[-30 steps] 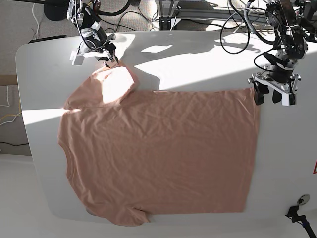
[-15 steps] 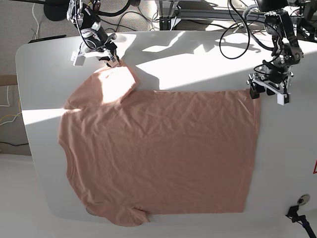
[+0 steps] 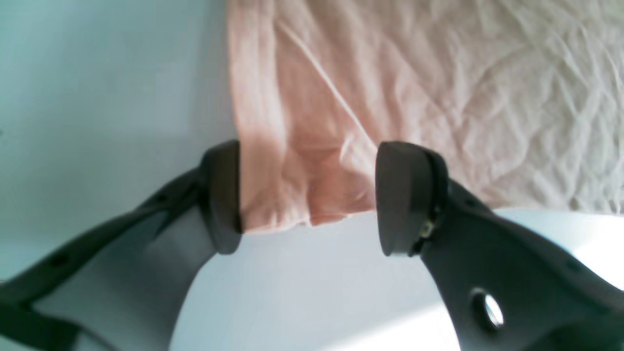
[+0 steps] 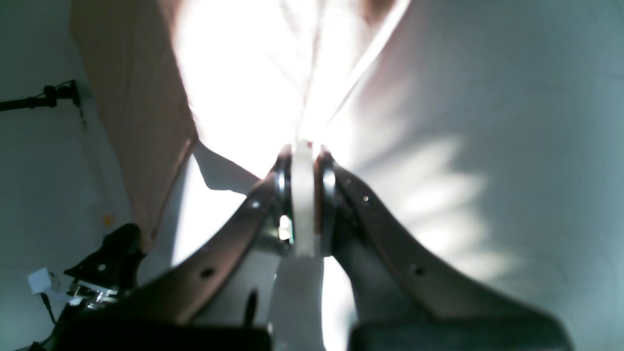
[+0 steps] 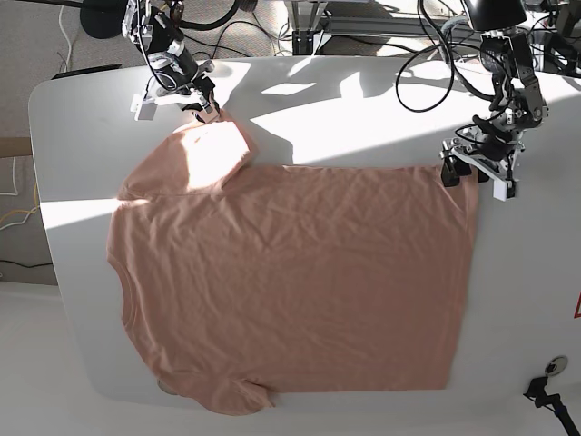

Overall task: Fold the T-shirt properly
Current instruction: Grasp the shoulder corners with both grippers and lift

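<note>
The salmon-pink T-shirt (image 5: 290, 272) lies spread flat on the white table (image 5: 363, 118), neck toward the left edge. My left gripper (image 5: 459, 174) is open over the shirt's far right hem corner. In the left wrist view its fingers (image 3: 222, 195) straddle that corner of the T-shirt (image 3: 390, 87), which lies flat between them. My right gripper (image 5: 207, 113) is shut on the tip of the far sleeve. In the right wrist view, the right gripper (image 4: 304, 156) pinches a thin sunlit strip of the T-shirt (image 4: 141, 112).
Black cables (image 5: 436, 54) trail over the table's far side behind both arms. Strong sun patches cross the far half of the table. A small round fitting (image 5: 556, 365) sits off the near right corner. The shirt's lower sleeve (image 5: 227, 395) reaches the near table edge.
My left gripper has moved left and slightly away, from beside the hem's edge to over the far right hem corner. The right gripper has stayed on the sleeve.
</note>
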Controlling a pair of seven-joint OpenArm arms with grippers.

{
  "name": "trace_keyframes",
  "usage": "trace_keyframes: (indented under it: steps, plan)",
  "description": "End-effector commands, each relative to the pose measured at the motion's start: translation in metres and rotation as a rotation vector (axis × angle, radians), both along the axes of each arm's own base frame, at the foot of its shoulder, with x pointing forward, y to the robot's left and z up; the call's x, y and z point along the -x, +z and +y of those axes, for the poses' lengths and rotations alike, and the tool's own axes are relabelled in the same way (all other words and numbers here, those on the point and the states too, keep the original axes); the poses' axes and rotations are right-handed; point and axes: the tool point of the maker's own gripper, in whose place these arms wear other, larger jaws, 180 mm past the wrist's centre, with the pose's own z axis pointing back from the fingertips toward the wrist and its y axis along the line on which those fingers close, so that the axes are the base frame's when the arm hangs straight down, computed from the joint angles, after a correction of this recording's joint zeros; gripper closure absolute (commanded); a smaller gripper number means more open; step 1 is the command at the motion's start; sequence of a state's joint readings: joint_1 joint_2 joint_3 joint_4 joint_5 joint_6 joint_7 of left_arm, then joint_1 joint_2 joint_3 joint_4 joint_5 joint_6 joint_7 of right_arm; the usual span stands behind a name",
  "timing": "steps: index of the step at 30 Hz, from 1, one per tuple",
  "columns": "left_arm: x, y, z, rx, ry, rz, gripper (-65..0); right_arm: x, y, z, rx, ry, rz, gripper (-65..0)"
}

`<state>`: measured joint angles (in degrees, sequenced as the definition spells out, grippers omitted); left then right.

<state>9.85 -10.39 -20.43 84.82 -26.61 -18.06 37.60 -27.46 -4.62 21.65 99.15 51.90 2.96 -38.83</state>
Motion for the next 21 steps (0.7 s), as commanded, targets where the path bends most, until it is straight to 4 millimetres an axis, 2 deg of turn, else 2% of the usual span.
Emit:
trace_keyframes:
  steps: [1, 4, 8, 9, 12, 15, 17, 19, 21]
  plan:
    - [0.003, 0.0, -0.011, -0.006, -0.061, 0.019, -30.6, -0.002, 0.003, -0.001, 0.007, 0.004, -0.007, 0.0]
    - [0.0, 0.007, -0.02, -0.008, -0.123, -0.011, -23.3, -0.003, 0.003, -0.001, 0.008, 0.004, -0.008, 0.0]
    - [-0.002, 0.008, -0.019, -0.009, -0.118, -0.017, -21.6, -0.004, 0.004, -0.001, 0.01, 0.01, -0.015, 0.0]
    - [-0.002, 0.009, -0.018, -0.01, -0.113, -0.019, -21.6, -0.004, 0.004, -0.001, 0.011, 0.011, -0.016, 0.0]
    - [-0.002, 0.014, 0.003, -0.02, -0.053, -0.033, -21.6, -0.005, 0.004, -0.001, 0.011, 0.011, -0.017, 0.0]
    - [-0.002, 0.016, 0.008, -0.024, -0.038, -0.037, -21.5, -0.005, 0.004, -0.001, 0.011, 0.012, -0.019, 0.0]
    - [-0.003, 0.017, 0.011, -0.03, -0.037, -0.039, -17.5, -0.005, 0.004, -0.001, 0.012, 0.013, -0.019, 0.0]
    - [-0.007, 0.019, 0.011, -0.029, -0.038, -0.049, -9.8, -0.005, 0.004, -0.001, 0.012, 0.013, -0.019, 0.0]
    - [-0.009, 0.02, 0.011, -0.028, -0.037, -0.052, -6.3, -0.005, 0.004, -0.001, 0.012, 0.013, -0.019, 0.0]
